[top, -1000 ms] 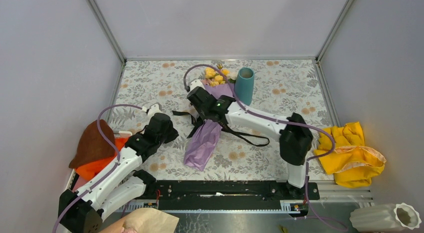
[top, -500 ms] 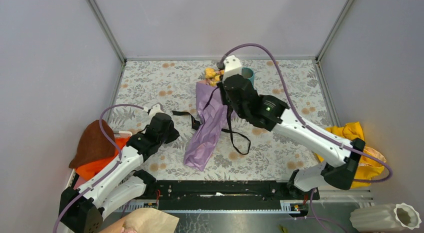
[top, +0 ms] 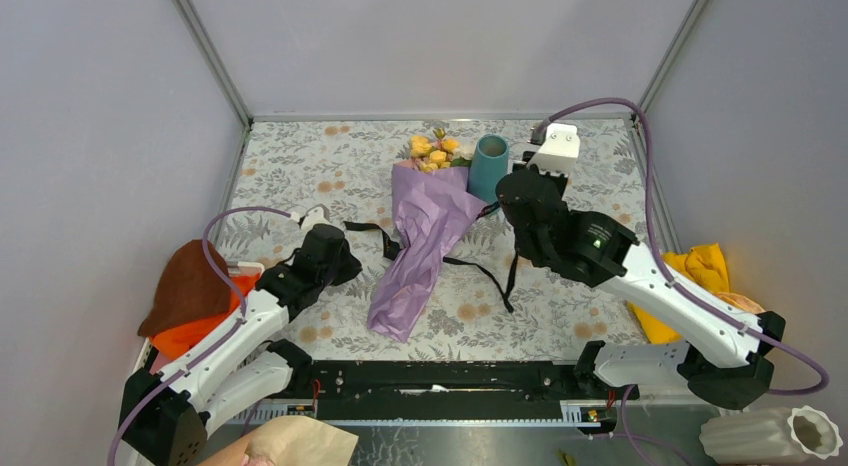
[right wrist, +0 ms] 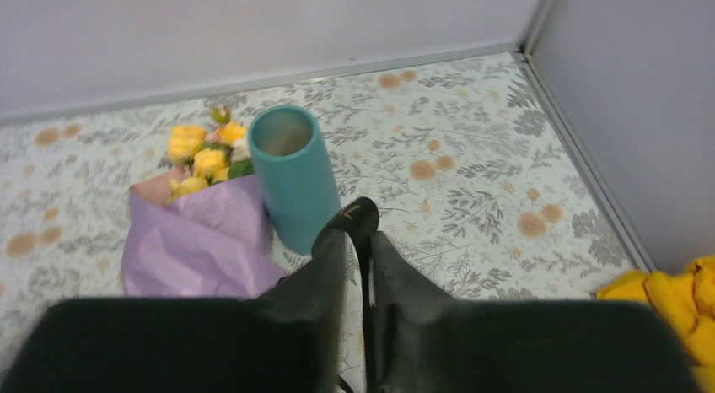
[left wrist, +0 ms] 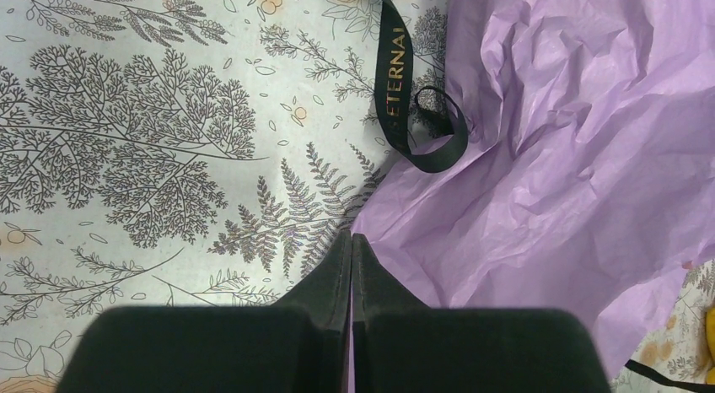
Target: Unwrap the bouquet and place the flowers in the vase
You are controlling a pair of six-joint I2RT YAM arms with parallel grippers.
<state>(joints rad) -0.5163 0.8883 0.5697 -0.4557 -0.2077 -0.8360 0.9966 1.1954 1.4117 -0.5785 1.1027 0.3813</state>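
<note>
My left gripper [left wrist: 351,238] is clenched tight with nothing in it, low over the table [left wrist: 126,123]. The crinkled lilac wrap of the bouquet [left wrist: 556,157] starts just ahead of those tips and spreads off to their right. A loose curl of the black ribbon [left wrist: 395,72] lies further ahead. The bouquet lies flat, its long axis running away from me, pointed tail near and blooms far.

My right gripper [right wrist: 362,228] shows only a narrow slit, and the ribbon loops over one fingertip and down through it. I cannot tell whether it is pinched there or just draped. The vase [right wrist: 295,178] stands upright just ahead and left of those tips. The flowers [right wrist: 198,157] poke out of the wrap's mouth further left, right beside the vase.

I judge the left jaws are nearer for peeling the paper, and the right for reaching the blooms.
</note>
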